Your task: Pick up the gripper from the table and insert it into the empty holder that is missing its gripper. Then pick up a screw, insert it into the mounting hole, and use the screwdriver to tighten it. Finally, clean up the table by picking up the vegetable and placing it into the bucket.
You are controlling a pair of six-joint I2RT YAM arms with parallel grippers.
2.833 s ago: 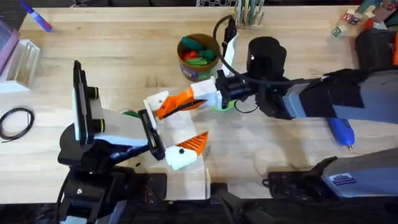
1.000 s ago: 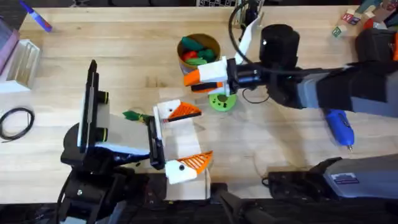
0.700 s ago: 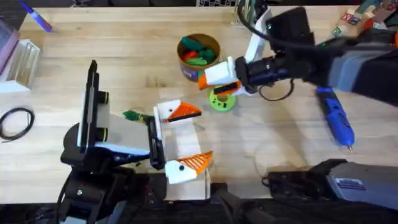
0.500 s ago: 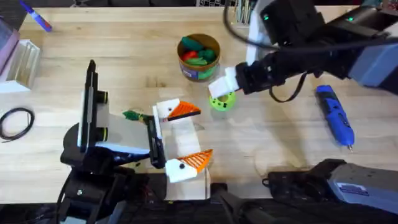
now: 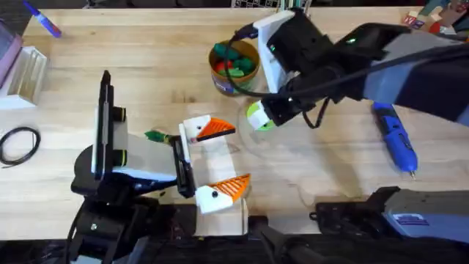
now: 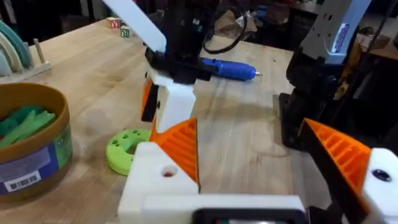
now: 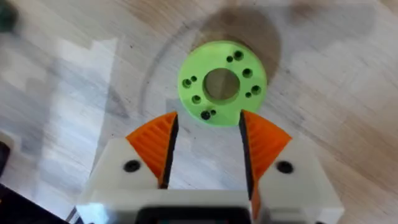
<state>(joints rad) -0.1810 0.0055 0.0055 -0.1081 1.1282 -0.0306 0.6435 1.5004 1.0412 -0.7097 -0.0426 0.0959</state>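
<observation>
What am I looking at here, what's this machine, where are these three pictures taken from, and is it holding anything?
These are two robot arms at a wooden table. Each ends in a two-finger hand, white with orange ribbed pads. One picture looks down from above the table; the other two come from small cameras on each arm's wrist.

From above, the left hand rests low near the table's front, fingers apart and empty. The right hand has reached to the middle and hangs open over a bright green disc with holes, which lies just beyond the fingertips, not gripping.

Also on the table: a tan bucket of toy vegetables, a blue screwdriver, and a small dark green vegetable beside the left hand.
</observation>
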